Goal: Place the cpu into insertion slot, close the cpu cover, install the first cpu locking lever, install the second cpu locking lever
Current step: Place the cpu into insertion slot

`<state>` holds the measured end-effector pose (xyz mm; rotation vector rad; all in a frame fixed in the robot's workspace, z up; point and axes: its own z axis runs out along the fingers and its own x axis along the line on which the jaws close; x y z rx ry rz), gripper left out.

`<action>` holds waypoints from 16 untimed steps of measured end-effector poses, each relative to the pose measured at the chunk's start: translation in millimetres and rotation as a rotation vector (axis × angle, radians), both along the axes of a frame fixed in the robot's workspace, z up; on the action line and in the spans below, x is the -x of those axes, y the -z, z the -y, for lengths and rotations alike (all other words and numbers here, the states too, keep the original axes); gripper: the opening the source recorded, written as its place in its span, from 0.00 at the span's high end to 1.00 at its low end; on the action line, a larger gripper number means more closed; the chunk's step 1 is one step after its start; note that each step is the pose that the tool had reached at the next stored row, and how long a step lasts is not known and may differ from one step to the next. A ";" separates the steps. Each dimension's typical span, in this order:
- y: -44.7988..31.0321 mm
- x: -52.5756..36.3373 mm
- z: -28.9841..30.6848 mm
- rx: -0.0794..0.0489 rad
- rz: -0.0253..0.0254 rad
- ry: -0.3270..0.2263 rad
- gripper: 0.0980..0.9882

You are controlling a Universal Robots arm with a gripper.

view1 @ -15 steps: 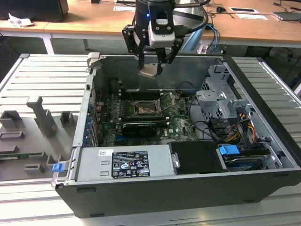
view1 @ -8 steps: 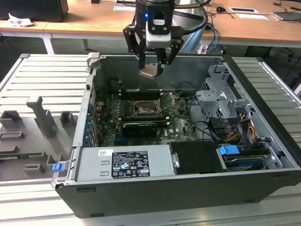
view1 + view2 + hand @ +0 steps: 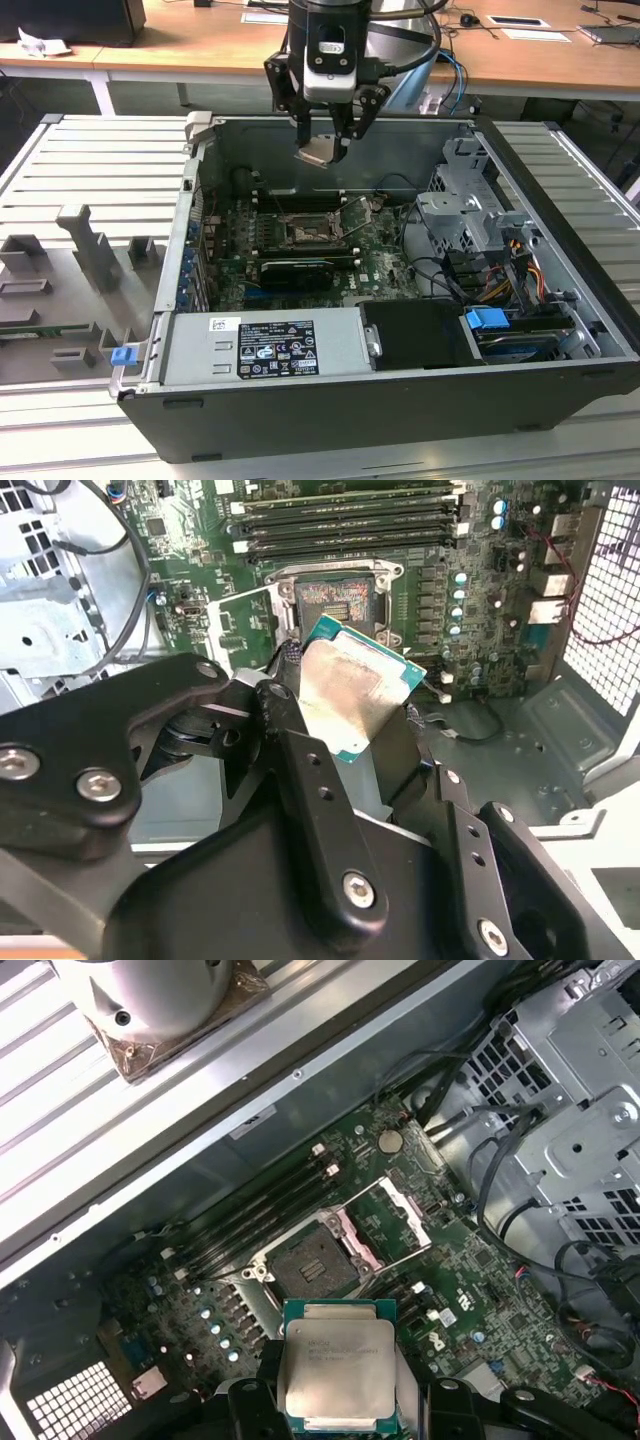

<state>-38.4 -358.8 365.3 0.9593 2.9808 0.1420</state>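
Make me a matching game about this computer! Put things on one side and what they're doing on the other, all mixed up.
Things:
1. cpu
2. insertion slot
3. cpu cover
4. gripper

States:
A. swung open beside the insertion slot
B. shut on the cpu
C. held up in the air, not yet in place
D. empty, with its dark contacts showing

Right pairs: 1-C, 2-D, 3-A, 4-B
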 end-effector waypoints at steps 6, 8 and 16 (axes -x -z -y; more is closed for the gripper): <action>3.4 0.0 0.0 0.000 0.0000 0.038 0.52; 6.4 0.0 0.0 0.000 -0.0010 0.040 0.52; 8.5 -0.1 0.0 0.003 -0.0010 0.103 0.52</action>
